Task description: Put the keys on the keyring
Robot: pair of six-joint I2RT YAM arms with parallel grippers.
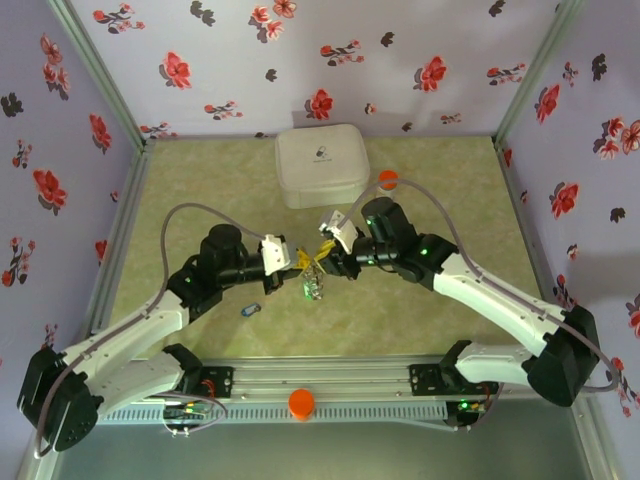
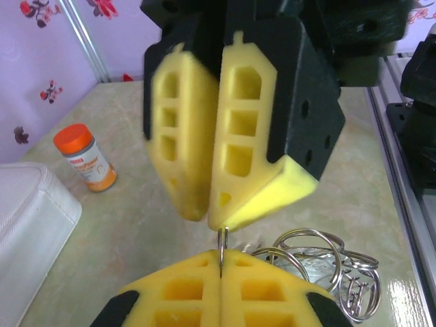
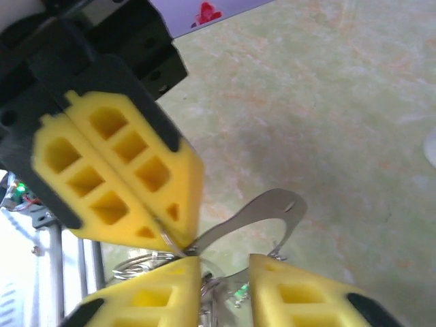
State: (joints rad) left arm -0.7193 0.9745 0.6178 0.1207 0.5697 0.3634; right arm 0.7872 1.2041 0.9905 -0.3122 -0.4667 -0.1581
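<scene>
**Keyring pinched on the left, its free end lying between the parted right fingers**

The left fingers (image 2: 184, 289) are closed, and a thin metal piece, judged to be part of the keyring (image 3: 269, 204), is pinched at their tips. From that pinch the metal arches away and curves down into the gap between the right fingers (image 3: 303, 296). These are parted, and nothing is seen pressed between them. The two sets of fingertips are brought almost tip to tip above the middle of the tabletop (image 1: 220, 190).

The relation that matters is the line of the metal. Its long axis runs across the scene from the left fingertips to the right ones, so the free end is pointed at the right arm, which is the nearer of the two to it. A closing of the right fingers about that end is judged to be what the next move calls for, with little sideways correction needed.

The keys (image 1: 314, 290) are bunched with several split rings just near of and below the meeting point. Whether they rest on the tabletop or hang cannot be told.

One blue-headed key (image 1: 250, 310) lies apart on the tabletop to the near left, closer to the left arm. It is judged not yet threaded on.
</scene>
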